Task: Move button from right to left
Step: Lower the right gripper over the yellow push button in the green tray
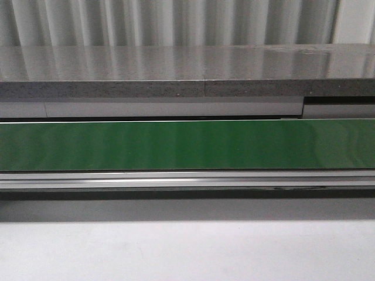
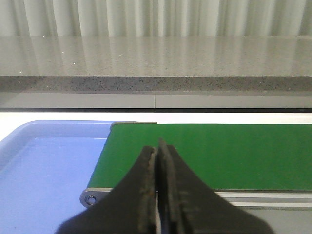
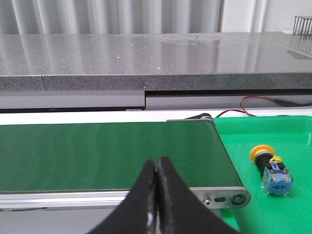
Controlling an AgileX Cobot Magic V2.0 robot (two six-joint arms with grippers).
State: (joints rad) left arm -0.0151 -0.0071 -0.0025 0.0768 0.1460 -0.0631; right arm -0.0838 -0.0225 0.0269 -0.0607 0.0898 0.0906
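The button (image 3: 270, 168), with a yellow cap and a blue contact block, lies on its side in a green tray (image 3: 287, 131) past the right end of the green conveyor belt (image 3: 107, 153). My right gripper (image 3: 157, 165) is shut and empty, near the belt's front rail, left of the button. My left gripper (image 2: 156, 150) is shut and empty, over the left end of the belt (image 2: 209, 153). The front view shows the belt (image 1: 187, 145) but neither gripper nor the button.
A light blue tray (image 2: 44, 170) sits beyond the belt's left end. A grey stone counter (image 1: 187, 70) runs behind the belt. Red and black wires (image 3: 253, 105) lie behind the green tray. A white table surface (image 1: 187, 252) lies before the belt.
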